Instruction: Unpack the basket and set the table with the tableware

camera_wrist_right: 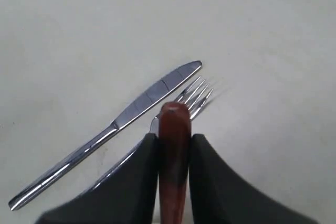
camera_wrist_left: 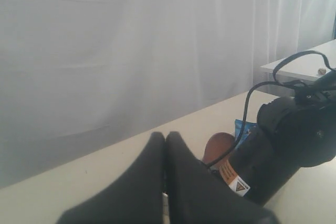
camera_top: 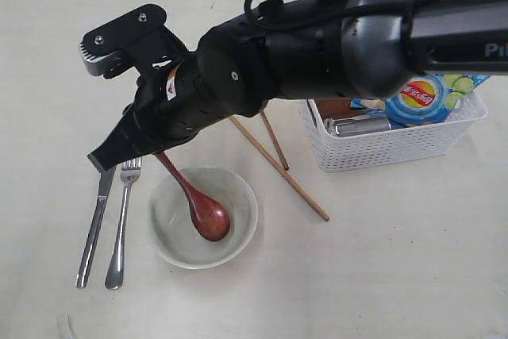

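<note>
right gripper (camera_wrist_right: 173, 139): jaws narrow, clamped on the upper end of the spoon handle. The handle tip pokes out past the fingertips, above the fork tines.
spoon (camera_top: 208, 216): dark red-brown and tilted. Its head sits inside the bowl and the handle slants up to the gripper.
bowl (camera_top: 171, 248): white, on the table (camera_top: 397, 267) just beside the fork, with only the spoon head in it.
knife (camera_top: 95, 220) / fork (camera_top: 121, 232): side by side, left of the bowl, roughly parallel.
chopsticks (camera_top: 282, 171): on the table between bowl and basket, splayed rather than paired.
basket (camera_top: 389, 152): far right. It holds the blue snack bag (camera_top: 421, 97), the steel cup (camera_top: 361, 125) and something brown behind the cup, probably the plate.
left gripper (camera_wrist_left: 165, 148): fingers pressed together, nothing in them, not visible in the exterior view.
risk 1: letting go at this tilt likely drops the handle onto the rim. A light bowl could rock or slide into the fork.
risk 2: the handle tip is close over the fork, so a low sweep or descent could knock fork and knife out of line.
risk 3: the right arm spans the chopsticks, so a low pull-back could drag them or clip the basket rim.
risk 4: the snack bag crowds the cup, so a reach into the basket may snag the bag.
</note>
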